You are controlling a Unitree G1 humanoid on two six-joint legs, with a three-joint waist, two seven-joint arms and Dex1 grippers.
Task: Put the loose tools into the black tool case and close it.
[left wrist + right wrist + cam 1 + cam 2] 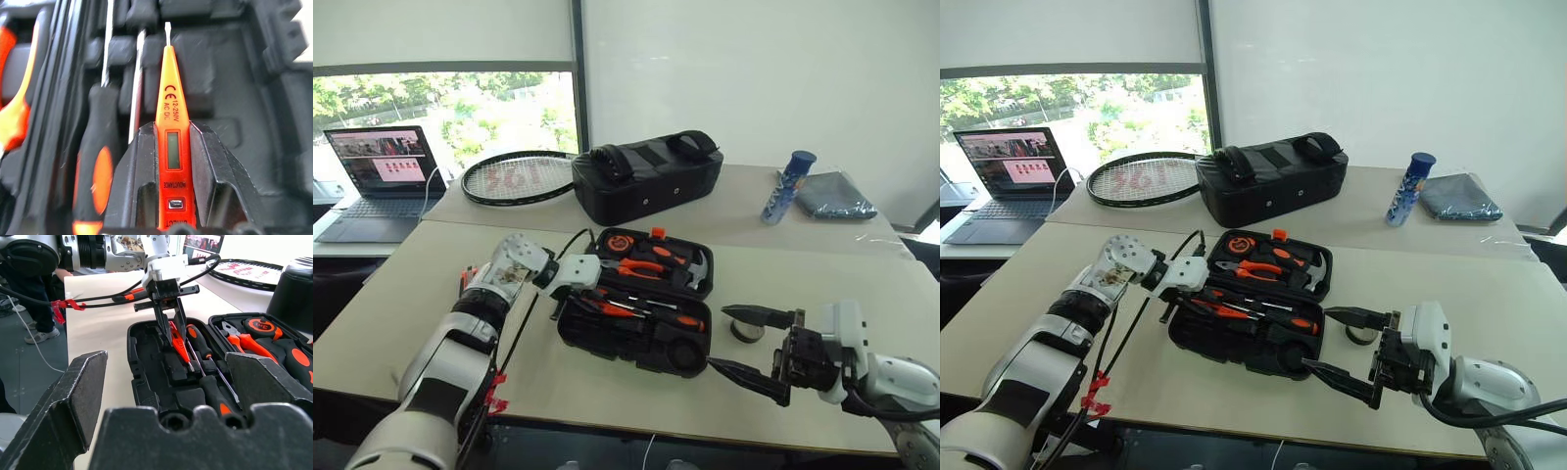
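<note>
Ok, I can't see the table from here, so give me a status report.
Left gripper shut on slim all-orange tester screwdriver, over open flat black tool case. Right gripper open, empty. Small black tape roll loose beside case.

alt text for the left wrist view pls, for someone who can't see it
The left end effector grips a slim orange tester screwdriver, tip pointing over the open black tool case. Two screwdrivers with orange-black handles lie in the case beside it.
</note>
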